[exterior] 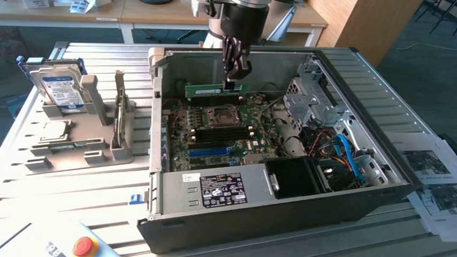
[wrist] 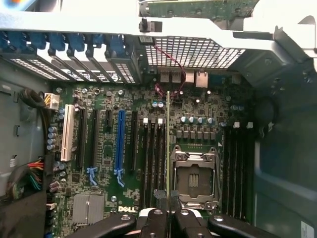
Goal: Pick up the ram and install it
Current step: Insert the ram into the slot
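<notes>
The ram (exterior: 213, 90), a long green stick with a white label strip, hangs level over the motherboard (exterior: 214, 131) inside the open computer case (exterior: 286, 209). My gripper (exterior: 235, 80) comes down from above and is shut on the stick's upper edge near its end at the exterior view's right. In the wrist view the ram (wrist: 168, 144) shows edge-on as a thin green line between my black fingers (wrist: 154, 220), above the black memory slots (wrist: 152, 153) beside the processor socket (wrist: 194, 181).
A grey holder (exterior: 78, 144) at the exterior view's left carries a hard drive (exterior: 61, 88), a silver processor chip (exterior: 55, 130) and an upright card (exterior: 120, 115). A red stop button (exterior: 84, 246) is at the front. Papers (exterior: 435, 171) lie at the right. Cables (exterior: 346, 155) and drive cages (exterior: 314, 91) crowd the case's right side.
</notes>
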You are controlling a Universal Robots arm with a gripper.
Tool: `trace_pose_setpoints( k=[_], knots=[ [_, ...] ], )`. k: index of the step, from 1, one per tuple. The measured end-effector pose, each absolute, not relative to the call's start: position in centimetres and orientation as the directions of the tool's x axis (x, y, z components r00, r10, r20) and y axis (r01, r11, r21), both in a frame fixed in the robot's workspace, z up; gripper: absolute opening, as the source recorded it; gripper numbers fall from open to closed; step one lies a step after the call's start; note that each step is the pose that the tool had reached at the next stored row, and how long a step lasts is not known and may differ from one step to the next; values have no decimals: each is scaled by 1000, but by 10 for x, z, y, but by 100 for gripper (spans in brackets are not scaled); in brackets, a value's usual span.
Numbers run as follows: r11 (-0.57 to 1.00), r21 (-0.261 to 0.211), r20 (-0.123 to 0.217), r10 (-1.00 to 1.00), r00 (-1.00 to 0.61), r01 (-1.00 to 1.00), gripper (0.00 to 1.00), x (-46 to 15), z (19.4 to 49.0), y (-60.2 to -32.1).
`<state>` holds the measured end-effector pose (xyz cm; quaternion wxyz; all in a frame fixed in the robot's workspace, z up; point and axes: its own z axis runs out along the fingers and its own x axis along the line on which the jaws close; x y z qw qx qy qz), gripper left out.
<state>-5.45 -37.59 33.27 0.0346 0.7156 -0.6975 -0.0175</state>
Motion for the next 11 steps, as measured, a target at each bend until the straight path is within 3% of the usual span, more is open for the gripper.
trace_pose_setpoints(
  k=[11],
  knots=[
    [-25,74,23,-999,27,-997,12,-54,320,-379]
  ],
)
